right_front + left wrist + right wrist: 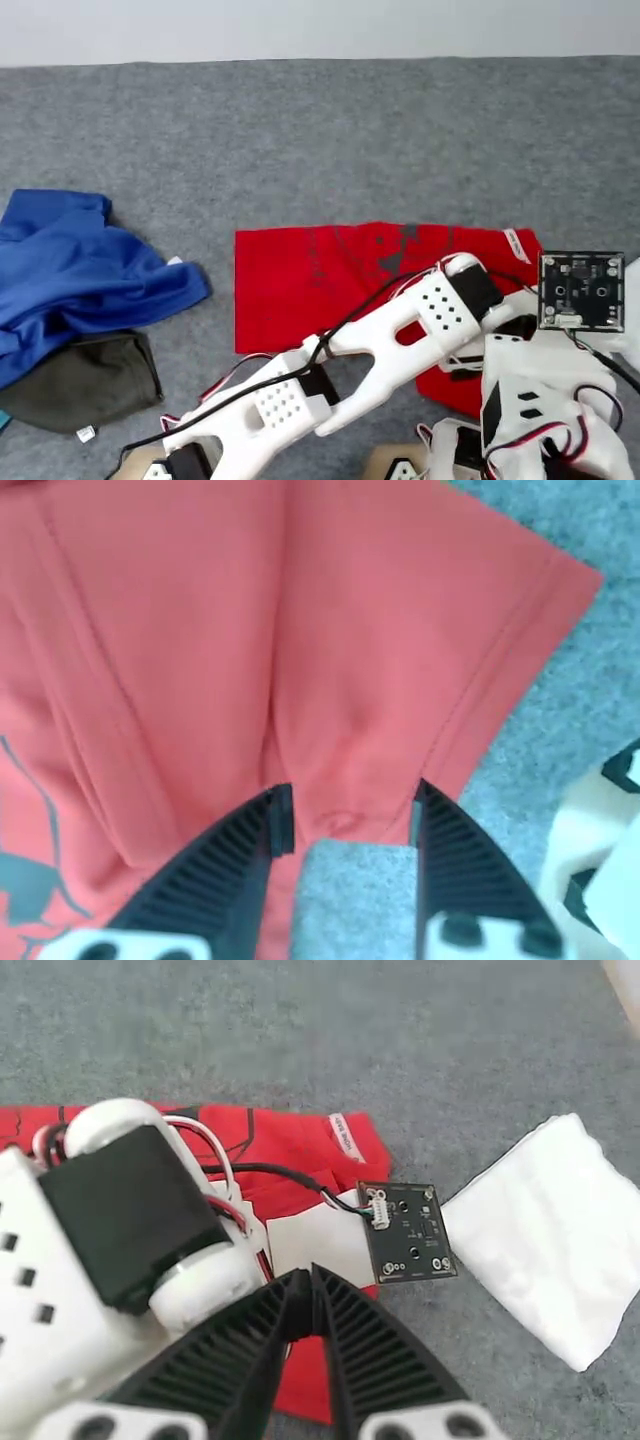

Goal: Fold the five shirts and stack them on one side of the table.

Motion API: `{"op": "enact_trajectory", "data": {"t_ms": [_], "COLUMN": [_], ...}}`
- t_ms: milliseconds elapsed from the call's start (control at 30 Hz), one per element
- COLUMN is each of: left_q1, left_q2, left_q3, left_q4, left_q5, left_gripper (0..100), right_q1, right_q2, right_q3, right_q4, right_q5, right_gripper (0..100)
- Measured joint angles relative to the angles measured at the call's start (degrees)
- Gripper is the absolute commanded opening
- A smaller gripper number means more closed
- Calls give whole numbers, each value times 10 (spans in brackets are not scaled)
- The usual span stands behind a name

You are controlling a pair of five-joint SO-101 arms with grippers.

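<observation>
A red shirt (310,280) lies spread flat right of the table's middle. My left arm (400,335) stretches across it from the front left. My left gripper (350,818) is open, its fingers standing either side of the hem of the red shirt (380,660), with grey table between them. My right gripper (305,1300) is shut on nothing and hangs above the red shirt's (290,1145) right end, just behind the left arm's wrist (140,1210). A crumpled blue shirt (80,270) and a dark olive shirt (85,380) lie at the left.
A folded white cloth (550,1230) lies on the grey table to the right of the red shirt. A small camera board (581,291) on a cable sticks out by the left wrist. Open grey table (320,140) stretches across the back.
</observation>
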Motion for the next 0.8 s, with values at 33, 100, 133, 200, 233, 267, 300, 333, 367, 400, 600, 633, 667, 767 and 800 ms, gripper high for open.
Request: {"op": "enact_trajectory", "data": {"t_ms": [33,100,133,200,233,267,300,333,367,400,600,633,667,767,800], "left_q1": [0,0,0,0,0,0,0,0,0,0,0,0,0,0,0], "left_q2": [0,0,0,0,0,0,0,0,-1,-1,-1,-1,-1,-1,-1], "left_q3": [4,17,24,40,46,50,52,53,54,55,55,55,55,55,55], "left_q4": [0,0,0,0,0,0,0,0,0,0,0,0,0,0,0], "left_q5": [-2,-4,-4,-4,-3,-4,-4,-3,-4,-4,-4,-4,-4,-4,-4], "left_gripper": [199,199,199,199,199,199,199,199,199,199,198,198,197,197,197], "right_q1": [0,0,0,0,0,0,0,0,0,0,0,0,0,0,0], "right_q2": [-3,-3,-3,-2,-2,-2,-2,-2,-2,-2,-2,-2,-2,-2,-2], "right_q3": [4,9,13,21,25,27,28,28,28,28,28,28,28,28,28], "right_q4": [0,-1,-4,-5,-5,-5,-5,-5,-5,-5,-9,-10,-10,-13,-13], "right_q5": [0,0,0,0,0,0,0,0,0,0,0,0,0,0,0], "right_gripper": [20,20,20,20,20,20,20,20,20,20,20,20,20,20,20]}}
